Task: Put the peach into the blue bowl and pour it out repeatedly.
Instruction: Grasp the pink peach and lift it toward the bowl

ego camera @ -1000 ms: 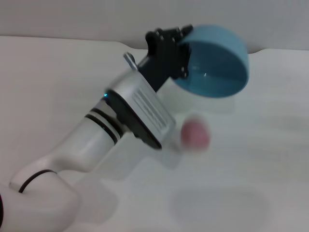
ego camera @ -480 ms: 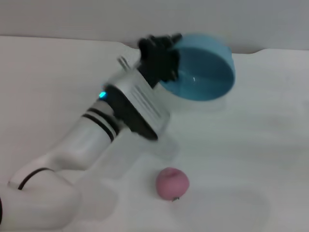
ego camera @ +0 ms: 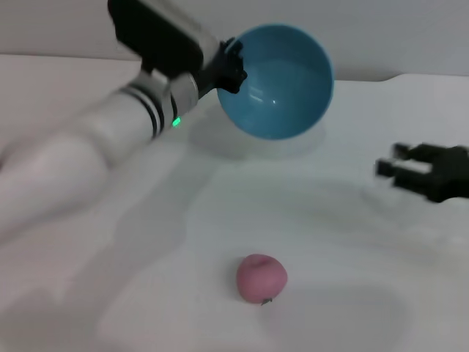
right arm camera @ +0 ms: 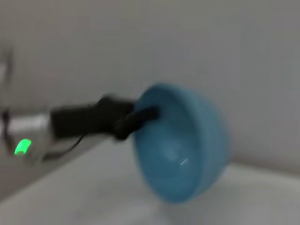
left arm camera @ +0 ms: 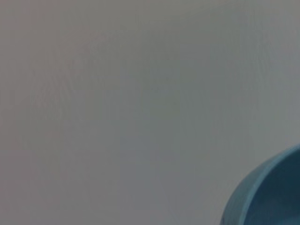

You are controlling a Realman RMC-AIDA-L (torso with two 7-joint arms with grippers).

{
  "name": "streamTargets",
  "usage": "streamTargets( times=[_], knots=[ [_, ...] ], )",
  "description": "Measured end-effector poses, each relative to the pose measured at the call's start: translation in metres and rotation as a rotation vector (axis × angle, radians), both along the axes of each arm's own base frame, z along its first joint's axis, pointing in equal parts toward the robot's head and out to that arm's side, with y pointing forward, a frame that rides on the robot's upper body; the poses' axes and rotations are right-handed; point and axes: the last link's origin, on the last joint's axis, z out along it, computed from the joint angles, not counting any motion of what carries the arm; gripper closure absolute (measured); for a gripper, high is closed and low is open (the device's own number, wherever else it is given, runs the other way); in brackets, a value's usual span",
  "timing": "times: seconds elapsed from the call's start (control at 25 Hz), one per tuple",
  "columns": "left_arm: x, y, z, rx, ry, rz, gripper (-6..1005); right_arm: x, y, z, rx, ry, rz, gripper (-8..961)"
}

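The peach (ego camera: 261,278), small and pink-red, lies on the white table (ego camera: 352,242) near the front, with no gripper touching it. The blue bowl (ego camera: 278,84) is held off the table at the back, tipped on its side with its empty hollow facing me. My left gripper (ego camera: 231,66) is shut on the bowl's left rim. The right wrist view shows the bowl (right arm camera: 183,145) and that same left gripper (right arm camera: 136,117) clamped on its edge. A piece of the bowl's rim (left arm camera: 262,197) shows in the left wrist view. My right gripper (ego camera: 390,163) hovers open at the right, well away from the peach.
The white table ends at a grey wall (ego camera: 381,29) close behind the bowl. My left arm (ego camera: 110,132) stretches across the left half of the table.
The peach fell from the tipped bowl, landed near the front and now lies still. My left arm swung down and left with the bowl. The right gripper came in from the right.
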Motion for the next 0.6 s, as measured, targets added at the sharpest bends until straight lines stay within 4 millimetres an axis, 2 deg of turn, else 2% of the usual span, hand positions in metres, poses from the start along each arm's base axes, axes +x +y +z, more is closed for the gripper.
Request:
streamTargets(
  times=[0.08,0.24,0.36,0.6],
  knots=[
    [-0.002,0.01,0.006,-0.118,-0.034,0.093,1000,-0.011,0.008,-0.012,-0.079,-0.043,0.013,456],
    [-0.007,0.019,0.021,-0.232,-0.117,0.222,1000,-0.03,0.013,-0.034,-0.218,-0.122,0.064,362],
    [-0.02,0.025,0.04,-0.267,-0.202,0.333,1000,-0.043,0.013,-0.048,-0.295,-0.18,0.112,362],
    [-0.05,0.011,0.062,-0.401,-0.235,0.547,999,-0.066,0.01,-0.069,-0.403,-0.295,0.219,363]
  ],
)
